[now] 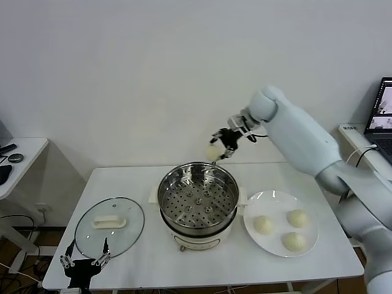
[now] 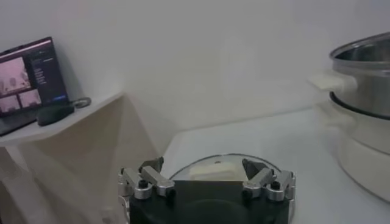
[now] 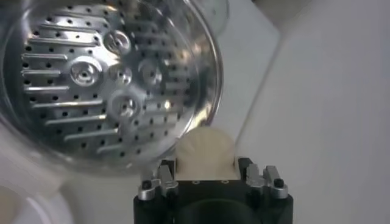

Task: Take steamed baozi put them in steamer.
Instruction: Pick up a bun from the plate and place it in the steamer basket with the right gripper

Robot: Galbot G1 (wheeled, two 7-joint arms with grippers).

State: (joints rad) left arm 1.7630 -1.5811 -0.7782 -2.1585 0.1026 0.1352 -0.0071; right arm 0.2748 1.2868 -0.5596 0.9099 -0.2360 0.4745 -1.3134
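- The right gripper hangs in the air above the far rim of the steamer, its fingers clamped on one steamed baozi. The right wrist view shows the same bun squeezed between the pads.
- From the held bun, the perforated basket floor lies down and toward 6 o'clock, nearer the robot. The bun sits over the rim at about 12 o'clock, not yet over the middle.
- My guess is that the next move is a short pull toward the basket centre and then a drop. The bun is round, so its turn hardly matters.
- The basket holds nothing yet. Three more buns wait on the white plate, at 3 o'clock of the steamer.
- The left gripper idles low at the table's near edge, its fingers spread apart, by the glass lid at 9 o'clock. The right arm is clearly the nearer one to the steamer.
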